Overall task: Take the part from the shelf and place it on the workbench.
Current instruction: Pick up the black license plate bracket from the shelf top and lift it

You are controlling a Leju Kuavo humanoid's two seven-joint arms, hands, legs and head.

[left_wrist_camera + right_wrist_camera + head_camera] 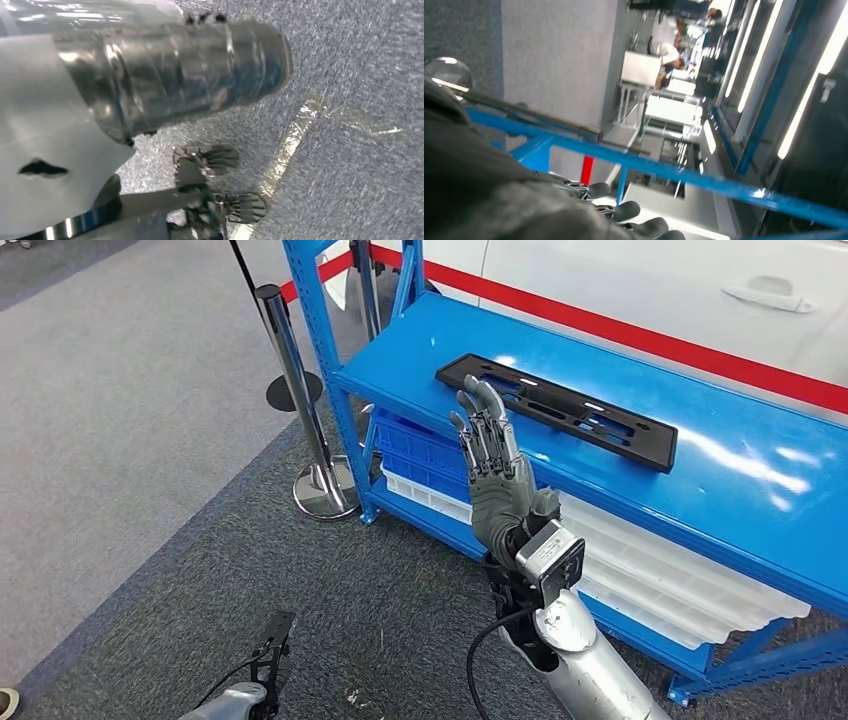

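Nearest in the head view, the left hand hangs low over the dark grey carpet; it shows there as a small dark shape, and whether its fingers are spread or curled cannot be told. Further forward, the silver right arm rises from below and lifts the right hand upright in front of the blue shelf, its fingers straight, apart and holding nothing. Their tips reach up to the front edge of the top board, just short of the part, a long flat black plate with cut-outs that lies on that board, untouched. White trays and a blue bin sit on the level beneath. A chrome barrier post stands left of the shelf, and behind it stands a white car with a red barrier belt in front of it.
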